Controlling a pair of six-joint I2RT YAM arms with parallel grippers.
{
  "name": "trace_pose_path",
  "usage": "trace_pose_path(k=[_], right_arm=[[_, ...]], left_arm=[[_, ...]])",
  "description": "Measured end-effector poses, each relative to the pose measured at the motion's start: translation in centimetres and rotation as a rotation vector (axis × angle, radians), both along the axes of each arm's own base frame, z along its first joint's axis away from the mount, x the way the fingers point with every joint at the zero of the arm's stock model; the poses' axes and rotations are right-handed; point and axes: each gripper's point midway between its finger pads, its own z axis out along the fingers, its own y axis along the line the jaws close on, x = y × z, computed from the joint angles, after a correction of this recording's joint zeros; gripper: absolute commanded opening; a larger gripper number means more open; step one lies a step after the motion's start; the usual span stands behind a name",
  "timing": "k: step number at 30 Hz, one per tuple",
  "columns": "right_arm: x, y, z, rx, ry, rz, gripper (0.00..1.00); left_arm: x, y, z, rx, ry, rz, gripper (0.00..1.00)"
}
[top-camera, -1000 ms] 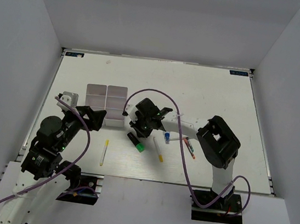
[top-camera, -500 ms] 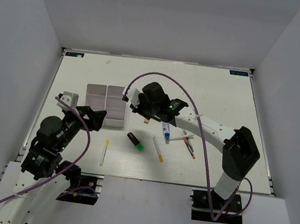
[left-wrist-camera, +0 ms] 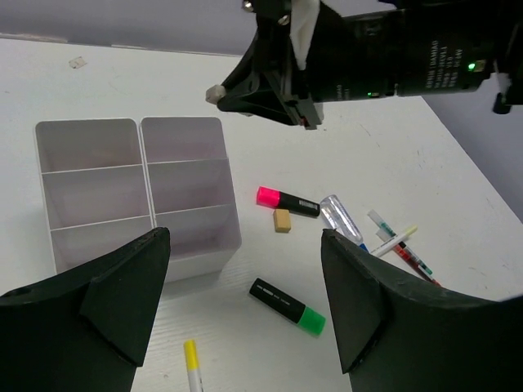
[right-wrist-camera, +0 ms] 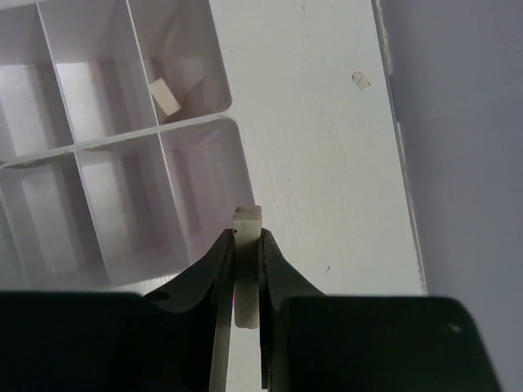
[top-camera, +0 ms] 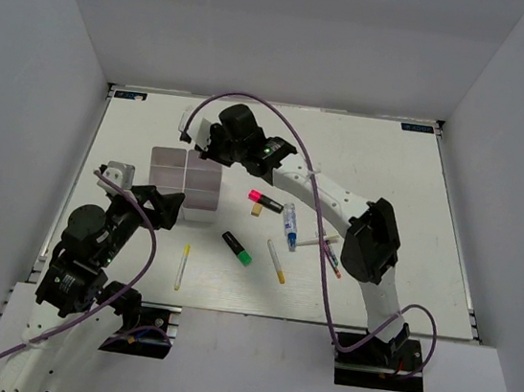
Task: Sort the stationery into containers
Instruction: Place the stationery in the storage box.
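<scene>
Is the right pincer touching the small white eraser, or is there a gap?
Touching. The right wrist view shows the right pincer shut on the white eraser, which is clamped from both sides.

Two adjoining white divided boxes (left-wrist-camera: 200, 245) — small eraser (right-wrist-camera: 166, 95) in one corner cell, white eraser (right-wrist-camera: 247, 222) pinched aloft nearby

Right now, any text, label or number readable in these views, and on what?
Nothing reads cleanly.
White print on the right arm's black housing: blurred, unreadable.
Blue sticker at the table's far left corner: too small.
Blue sticker at the far right corner: too small.
</scene>
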Motion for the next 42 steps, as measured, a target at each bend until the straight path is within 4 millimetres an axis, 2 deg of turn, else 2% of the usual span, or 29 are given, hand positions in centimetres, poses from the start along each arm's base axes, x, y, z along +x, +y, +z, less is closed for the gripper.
trace_pose_path(k=[9,10,13,14,18,23,26,29,30,31,32,33,34,38,40,42], right_arm=[[0.3,2.2,-5.3,-0.070,0.044,0.088,0.00],[0.3,2.3,-5.7,-0.077,0.047,0.094,0.03],[0.3,2.5,-6.7,-0.091,0.053,0.107,0.26],[0.3,2.5,-6.8,-0.095,0.053,0.110,0.38],[0.2,2.5,-6.7,-0.099,0.053,0.120,0.53],[0.1,2.6,-6.6,-0.094,0.061,0.125,0.54],[-0.2,2.5,-6.7,-0.096,0.079,0.121,0.47],[-0.2,1.9,-6.2,-0.092,0.094,0.091,0.25],[-0.4,1.4,-5.9,-0.086,0.105,0.075,0.18],[-0.6,0.7,-5.4,-0.082,0.115,0.056,0.05],[-0.9,-0.2,-4.7,-0.072,0.120,0.032,0.00],[-1.3,-1.4,-4.0,-0.060,0.133,0.006,0.00],[-1.6,-2.5,-3.4,-0.045,0.145,-0.023,0.00],[-3.0,-9.4,-0.3,0.032,0.153,-0.147,0.00],[-3.4,-12.9,1.0,0.093,0.167,-0.225,0.00],[-3.2,-15.7,1.5,0.149,0.195,-0.303,0.26]], left_arm=[[0.1,0.2,0.0,0.001,0.000,0.013,0.84],[0.1,0.2,0.0,0.001,0.000,0.013,0.84],[0.1,0.2,0.0,0.003,-0.001,0.012,0.84],[0.1,0.2,0.0,0.004,-0.001,0.012,0.84],[0.1,0.2,0.0,0.008,-0.002,0.011,0.84],[0.2,0.2,-0.1,0.011,0.000,0.011,0.84],[0.1,0.1,-0.1,0.015,-0.002,0.002,0.84],[0.2,-0.4,-0.1,0.017,-0.001,-0.026,0.79],[0.3,-0.7,-0.1,0.018,0.001,-0.040,0.76],[0.4,-1.0,-0.1,0.020,0.002,-0.054,0.69],[0.6,-1.3,-0.2,0.021,0.006,-0.069,0.65],[0.7,-1.8,-0.3,0.021,0.012,-0.089,0.61],[1.0,-2.3,-0.4,0.017,0.021,-0.108,0.46],[2.4,-4.9,-1.4,-0.007,0.087,-0.214,0.15],[3.5,-6.5,-2.0,-0.016,0.150,-0.270,0.13],[5.1,-8.5,-2.6,-0.027,0.221,-0.330,0.13]])
